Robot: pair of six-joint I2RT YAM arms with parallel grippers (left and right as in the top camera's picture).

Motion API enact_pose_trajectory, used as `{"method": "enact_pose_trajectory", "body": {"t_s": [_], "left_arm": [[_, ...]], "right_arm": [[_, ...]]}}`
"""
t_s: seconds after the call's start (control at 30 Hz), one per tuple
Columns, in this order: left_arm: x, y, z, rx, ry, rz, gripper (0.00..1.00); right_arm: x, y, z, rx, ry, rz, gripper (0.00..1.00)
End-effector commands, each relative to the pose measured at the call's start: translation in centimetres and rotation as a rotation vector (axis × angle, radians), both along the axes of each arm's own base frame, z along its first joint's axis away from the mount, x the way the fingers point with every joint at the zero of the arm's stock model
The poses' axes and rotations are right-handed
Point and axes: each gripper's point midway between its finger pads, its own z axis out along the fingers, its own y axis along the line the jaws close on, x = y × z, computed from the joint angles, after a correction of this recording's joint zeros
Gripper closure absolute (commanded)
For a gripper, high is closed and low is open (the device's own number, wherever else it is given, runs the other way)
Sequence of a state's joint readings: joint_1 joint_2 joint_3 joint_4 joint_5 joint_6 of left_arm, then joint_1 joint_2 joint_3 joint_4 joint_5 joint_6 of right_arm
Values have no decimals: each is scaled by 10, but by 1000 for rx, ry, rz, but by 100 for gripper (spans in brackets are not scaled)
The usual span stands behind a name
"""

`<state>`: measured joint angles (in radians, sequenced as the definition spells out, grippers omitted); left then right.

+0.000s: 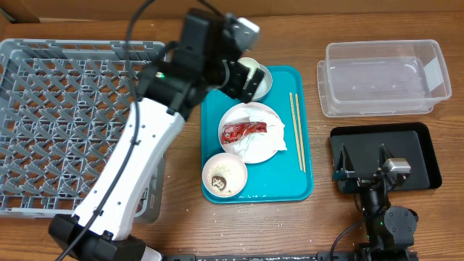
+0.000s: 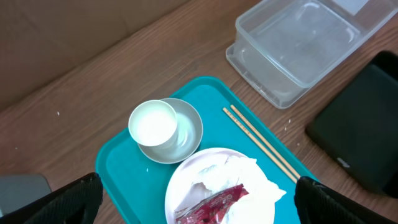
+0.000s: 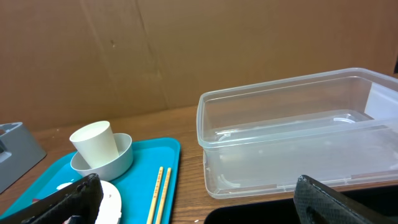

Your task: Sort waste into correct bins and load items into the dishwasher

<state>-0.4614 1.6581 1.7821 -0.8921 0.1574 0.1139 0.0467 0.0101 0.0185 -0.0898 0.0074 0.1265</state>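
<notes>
Two pincers, both w/ jaws spread wide, nothing gripped. Left gripper (image 1: 246,80) hangs over the far end of the teal tray (image 1: 283,181). The cup (image 2: 153,122), nested in a bowl (image 2: 186,134), lies just ahead of & below its fingertips. It's prob. lining up a pick, jaws wide to clear the rim. Plate (image 2: 177,186) w/ napkin (image 2: 230,171) & red wrapper (image 1: 243,131) sits just behind it. Chopsticks (image 1: 296,130) lie off its right side, and the 2nd bowl (image 1: 225,175) w/ food scraps (image 1: 221,180) is behind it. Dish rack (image 1: 72,123), to its left, shows no dishes. Right gripper (image 1: 362,161) sits low over the black tray (image 1: 424,156), clear tub (image 1: 330,98) just ahead. I'd judge it's parked by the bins, ready for waste.
</notes>
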Motion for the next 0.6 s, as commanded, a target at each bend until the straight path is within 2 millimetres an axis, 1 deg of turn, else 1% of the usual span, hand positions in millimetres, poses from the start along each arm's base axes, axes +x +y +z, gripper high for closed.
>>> {"method": "enact_pose_trajectory", "body": {"t_s": [0.0, 0.13, 0.2, 0.27, 0.37, 0.43, 0.5, 0.57], "left_arm": [[2, -15, -16, 86, -5, -31, 0], [-18, -58, -39, 16, 95, -183, 0], [-22, -73, -53, 5, 135, -226, 0], [-23, -82, -74, 27, 174, -240, 0], [-18, -85, -111, 98, 229, -222, 0], [-15, -84, -130, 128, 264, -211, 26], [-12, -81, -143, 145, 292, -171, 38], [-7, -76, -148, 162, 300, -109, 43]], "right_arm": [[0, 0, -2, -7, -4, 0, 0], [0, 0, -2, -7, -4, 0, 0], [0, 0, -2, -7, -4, 0, 0], [0, 0, -2, -7, -4, 0, 0], [0, 0, -2, -7, -4, 0, 0], [0, 0, -2, -7, -4, 0, 0], [0, 0, -2, -7, -4, 0, 0], [0, 0, -2, -8, -4, 0, 0]]}}
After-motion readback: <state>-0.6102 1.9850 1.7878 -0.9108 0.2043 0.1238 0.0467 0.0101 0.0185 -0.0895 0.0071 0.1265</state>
